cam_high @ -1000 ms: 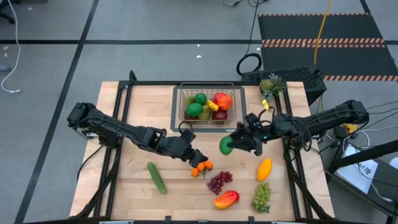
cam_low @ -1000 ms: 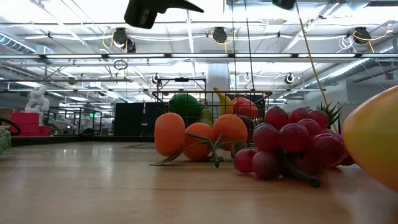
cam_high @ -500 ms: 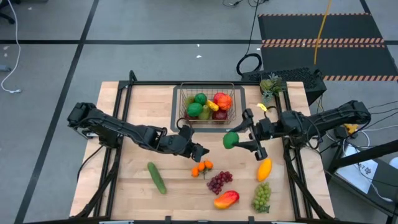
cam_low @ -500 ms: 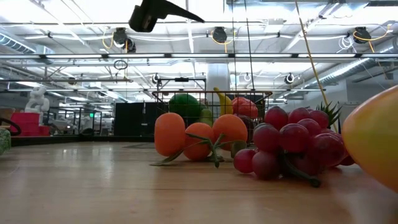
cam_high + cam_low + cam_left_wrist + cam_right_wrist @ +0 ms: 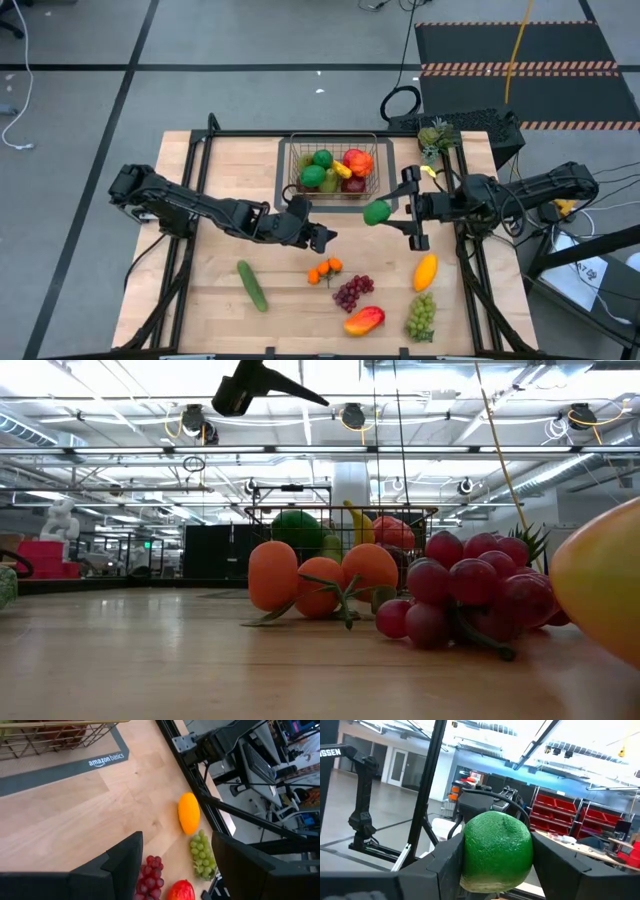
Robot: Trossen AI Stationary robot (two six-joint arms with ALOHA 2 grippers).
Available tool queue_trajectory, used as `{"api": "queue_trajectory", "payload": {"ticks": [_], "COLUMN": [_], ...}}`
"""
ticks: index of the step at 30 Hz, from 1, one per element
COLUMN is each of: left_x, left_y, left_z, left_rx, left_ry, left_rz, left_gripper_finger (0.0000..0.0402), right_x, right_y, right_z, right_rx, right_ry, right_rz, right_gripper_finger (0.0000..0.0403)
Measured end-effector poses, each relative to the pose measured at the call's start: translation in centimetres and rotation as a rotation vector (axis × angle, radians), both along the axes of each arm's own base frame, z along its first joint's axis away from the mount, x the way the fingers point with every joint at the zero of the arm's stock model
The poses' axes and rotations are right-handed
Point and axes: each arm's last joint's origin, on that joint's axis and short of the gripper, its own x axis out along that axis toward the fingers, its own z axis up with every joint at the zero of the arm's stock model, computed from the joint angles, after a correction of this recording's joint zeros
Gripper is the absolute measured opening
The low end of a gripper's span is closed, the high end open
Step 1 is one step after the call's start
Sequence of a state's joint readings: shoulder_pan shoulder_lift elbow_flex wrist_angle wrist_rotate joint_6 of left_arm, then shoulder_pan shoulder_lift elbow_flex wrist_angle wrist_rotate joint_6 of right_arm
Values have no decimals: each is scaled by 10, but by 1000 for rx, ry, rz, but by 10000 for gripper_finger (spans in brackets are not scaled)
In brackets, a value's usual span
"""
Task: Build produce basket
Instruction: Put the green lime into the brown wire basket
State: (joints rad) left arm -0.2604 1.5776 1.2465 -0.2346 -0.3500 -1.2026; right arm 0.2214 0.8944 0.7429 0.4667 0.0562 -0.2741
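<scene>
The wire basket stands at the table's far middle, holding several fruits. My right gripper hangs just to the near right of it, shut on a green lime that fills the right wrist view. My left gripper hovers open over the table's middle, a little to the far side of the oranges, with nothing between its fingers. Purple grapes, a red-yellow mango, green grapes, an orange-yellow fruit and a cucumber lie on the near half of the table. My right gripper pinches the lime between its two fingers, one on each of two opposite sides. The fingers reach in roughly level from the table's right. The lime is lifted clear of the table.
A spiky green pineapple-like piece sits at the far right corner. Black frame rails run along the table's left and right sides. Bare wood lies between the basket and the oranges, and at the near left around the cucumber.
My right gripper has carried the lime up and toward the far edge, nearer the basket's right side, rolling its wrist so the fingers now stand differently around the lime. My left gripper has swung slightly toward the right and far edge, still open.
</scene>
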Motion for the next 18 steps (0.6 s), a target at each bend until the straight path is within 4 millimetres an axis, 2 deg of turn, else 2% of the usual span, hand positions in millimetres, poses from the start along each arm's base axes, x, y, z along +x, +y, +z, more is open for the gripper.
{"api": "queue_trajectory", "payload": {"ticks": [4,14,18], "left_x": [1,3,6], "left_y": [5,13,10], "left_z": [0,0,7], "left_rx": [14,32,116], "left_ry": [2,0,-59], "left_rz": [6,20,-38], "left_gripper_finger": [237,237,237], "right_x": [-1,-1,-1], "right_y": [0,0,0], "right_z": [1,1,0], "right_rx": [11,193,276], "right_ry": [-2,29,42], "right_rz": [0,44,64], "right_gripper_finger": [208,208,208]}}
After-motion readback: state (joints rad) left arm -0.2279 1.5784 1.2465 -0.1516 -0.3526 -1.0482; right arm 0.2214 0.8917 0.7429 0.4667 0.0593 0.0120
